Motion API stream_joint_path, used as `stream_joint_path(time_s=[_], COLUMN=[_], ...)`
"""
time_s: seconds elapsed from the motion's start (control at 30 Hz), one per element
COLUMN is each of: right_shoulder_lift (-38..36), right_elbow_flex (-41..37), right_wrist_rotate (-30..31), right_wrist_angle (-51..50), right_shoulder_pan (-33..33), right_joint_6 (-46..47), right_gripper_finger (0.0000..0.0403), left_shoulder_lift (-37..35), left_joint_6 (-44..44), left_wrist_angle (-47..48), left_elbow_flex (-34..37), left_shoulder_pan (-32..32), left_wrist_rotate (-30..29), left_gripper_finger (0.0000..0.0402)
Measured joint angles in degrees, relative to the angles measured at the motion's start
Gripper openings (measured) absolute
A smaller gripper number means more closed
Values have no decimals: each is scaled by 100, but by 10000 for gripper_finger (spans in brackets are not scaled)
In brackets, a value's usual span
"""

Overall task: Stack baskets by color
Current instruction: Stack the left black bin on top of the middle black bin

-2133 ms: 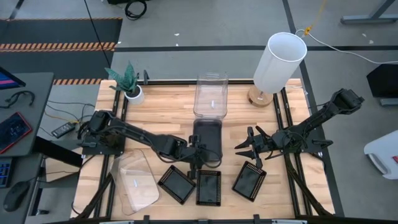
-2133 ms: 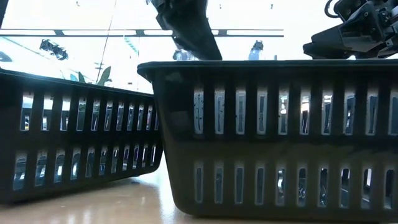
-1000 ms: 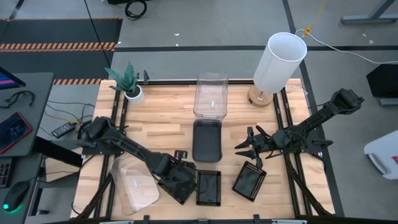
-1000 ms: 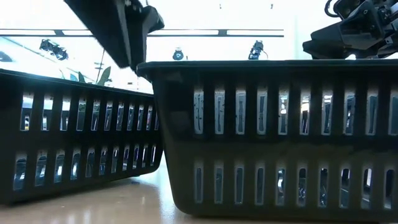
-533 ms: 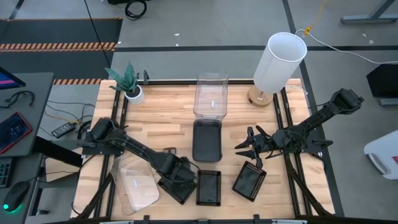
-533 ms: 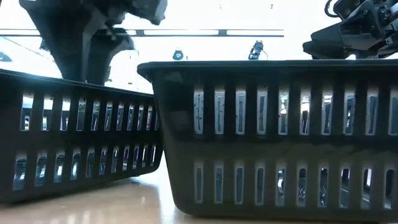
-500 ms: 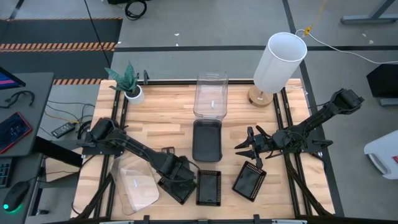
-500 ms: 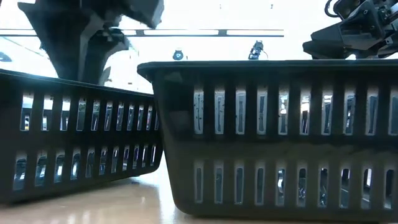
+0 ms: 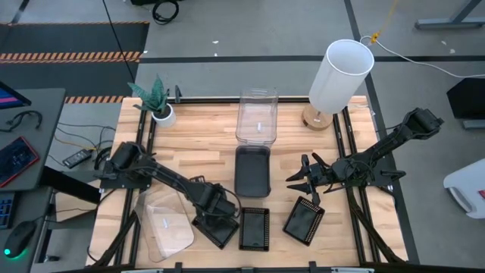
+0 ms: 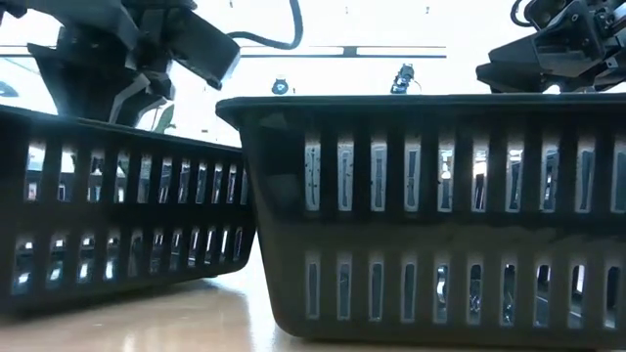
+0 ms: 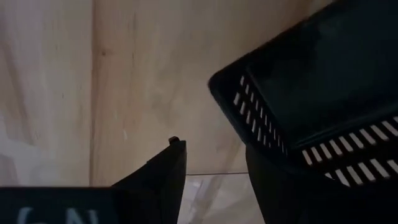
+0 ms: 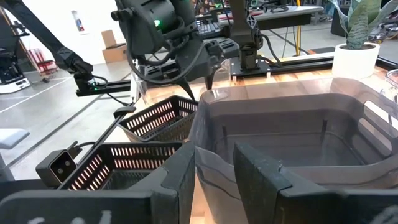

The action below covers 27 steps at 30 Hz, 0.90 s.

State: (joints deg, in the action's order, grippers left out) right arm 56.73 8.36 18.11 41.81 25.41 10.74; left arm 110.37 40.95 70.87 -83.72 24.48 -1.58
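Observation:
Three black mesh baskets lie near the front edge: left (image 9: 216, 227), middle (image 9: 254, 229) and right (image 9: 304, 221). A smoky grey basket (image 9: 251, 171) sits mid-table. One clear basket (image 9: 257, 116) stands beyond it and another (image 9: 165, 221) at the front left. My left gripper (image 9: 214, 210) points down, open, over the left mesh basket's corner (image 11: 249, 106) beside the clear basket. My right gripper (image 9: 292, 182) hovers open to the right of the grey basket (image 12: 292, 124), holding nothing. My left gripper comes down from above at the left mesh basket. One finger (image 11: 168, 168) stands outside it over bare wood. The other finger (image 11: 280, 186) overlaps the basket's slotted wall (image 11: 264, 134) near the corner. I cannot tell whether it touches the wall.
A tall white cylinder lamp (image 9: 339, 76) stands at the far right and a small potted plant (image 9: 158, 102) at the far left. Bare wood (image 9: 189, 148) lies between the plant and the grey basket. In the low view the mesh baskets (image 10: 430, 205) fill the foreground.
My left gripper has shifted a little toward the table's left edge and sunk toward the left mesh basket, tipping to point straight down and rolling about its own line. The baskets lie where they were.

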Motion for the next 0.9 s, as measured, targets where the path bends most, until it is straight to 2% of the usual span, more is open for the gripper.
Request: stream_joint_path(time_s=[0.17,0.4,0.53,0.73,0.9], right_shoulder_lift=[0,0,0,0,0], right_elbow_flex=[0,0,0,0,0], right_wrist_rotate=[0,0,0,0,0], right_wrist_angle=[10,15,14,14,14], right_shoulder_pan=[1,2,0,0,1], right_joint_6=[0,-17,-26,-34,-44], right_gripper_finger=[114,114,114,114,114], left_shoulder_lift=[-76,-118,-122,-118,-118], left_joint_6=[16,4,45,192,141], left_wrist_angle=[-26,-279,-825,-859,-832], left_elbow_flex=[0,2,233,507,435], left_shoulder_pan=[-73,-66,-118,-279,-381], left_wrist_rotate=[56,813,1228,1245,1261], left_gripper_finger=[172,172,172,172,172])
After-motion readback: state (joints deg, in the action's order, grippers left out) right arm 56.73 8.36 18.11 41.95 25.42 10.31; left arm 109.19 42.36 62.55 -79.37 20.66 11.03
